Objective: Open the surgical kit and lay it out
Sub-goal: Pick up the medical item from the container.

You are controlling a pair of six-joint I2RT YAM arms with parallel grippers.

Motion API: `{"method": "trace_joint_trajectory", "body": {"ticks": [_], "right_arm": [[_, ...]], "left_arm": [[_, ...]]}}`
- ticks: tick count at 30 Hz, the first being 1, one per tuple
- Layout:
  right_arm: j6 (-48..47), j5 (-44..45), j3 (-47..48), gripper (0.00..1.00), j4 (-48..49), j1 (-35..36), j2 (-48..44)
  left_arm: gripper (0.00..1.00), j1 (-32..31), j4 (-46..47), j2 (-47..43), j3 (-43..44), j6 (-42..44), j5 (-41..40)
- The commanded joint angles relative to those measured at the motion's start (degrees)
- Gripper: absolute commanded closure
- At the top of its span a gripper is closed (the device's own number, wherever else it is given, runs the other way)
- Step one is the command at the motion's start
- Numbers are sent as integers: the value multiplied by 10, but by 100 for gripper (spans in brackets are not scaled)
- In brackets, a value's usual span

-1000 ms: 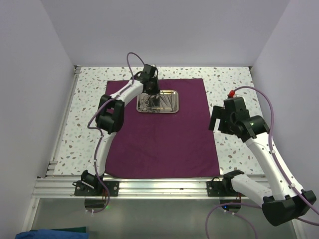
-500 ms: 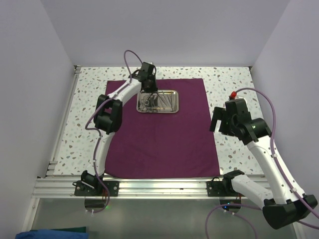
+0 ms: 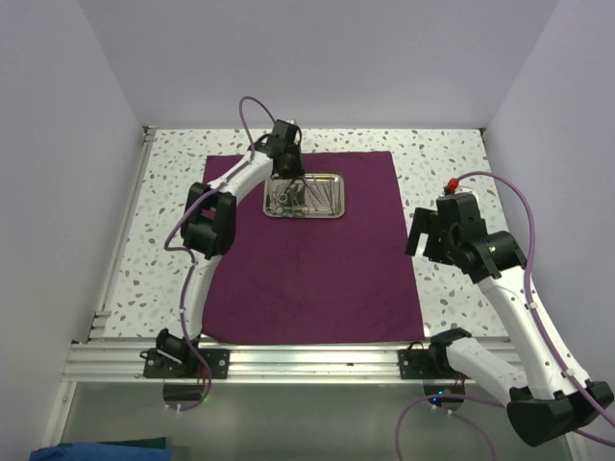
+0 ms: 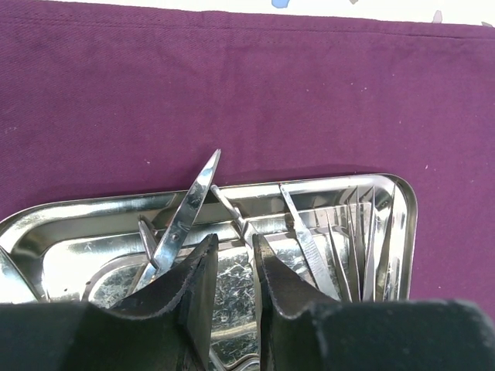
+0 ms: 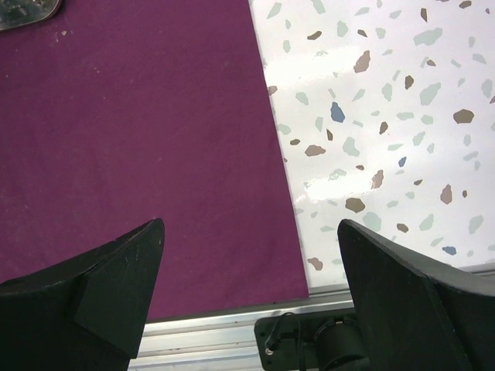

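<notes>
The surgical kit's maroon cloth (image 3: pixel 317 269) lies spread flat on the table. On its far part sits the steel tray (image 3: pixel 337 180), with several thin instruments inside. My left gripper (image 3: pixel 286 182) hangs over the tray's left half. In the left wrist view its fingers (image 4: pixel 233 239) stand a narrow gap apart above the tray (image 4: pixel 407 209), and the tray floor shows between them. Scissors (image 4: pixel 189 209) lean over the rim just left of the tips. Tweezers (image 4: pixel 363 239) lie to the right. My right gripper (image 5: pixel 251 224) is wide open above the cloth's (image 5: pixel 139 116) right edge, holding nothing.
Speckled white tabletop (image 3: pixel 442 158) surrounds the cloth. An aluminium rail (image 3: pixel 307 360) with the arm bases runs along the near edge. Walls close in the left, right and back sides. The right arm (image 3: pixel 509 288) rises beside the cloth's right edge.
The left arm's elbow has shifted a little left while its gripper stays over the tray. The right arm has drawn slightly down and right. Neither gripper's opening has changed.
</notes>
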Motion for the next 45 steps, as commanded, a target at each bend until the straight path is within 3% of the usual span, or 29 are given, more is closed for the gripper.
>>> {"method": "trace_joint_trajectory", "body": {"ticks": [1, 10, 17, 21, 30, 40, 45], "right_arm": [[0, 11, -2, 2, -12, 0, -10], [-3, 16, -3, 2, -14, 0, -10], [-5, 22, -8, 2, -13, 0, -6], [-1, 18, -19, 2, -6, 0, -7], [-5, 19, -22, 1, 0, 0, -3], [-14, 22, -20, 2, 7, 0, -1], [-23, 26, -12, 2, 13, 0, 5]], "left_arm": [[71, -4, 6, -11, 33, -14, 1], [66, -9, -3, 21, 60, -16, 1], [50, -16, -16, 6, 48, -12, -27], [48, -17, -9, -13, 26, -9, -37], [48, -25, -27, 5, 32, -12, -46], [49, -30, -59, 58, 98, -12, -64], [55, -30, -63, 74, 106, -15, -71]]}}
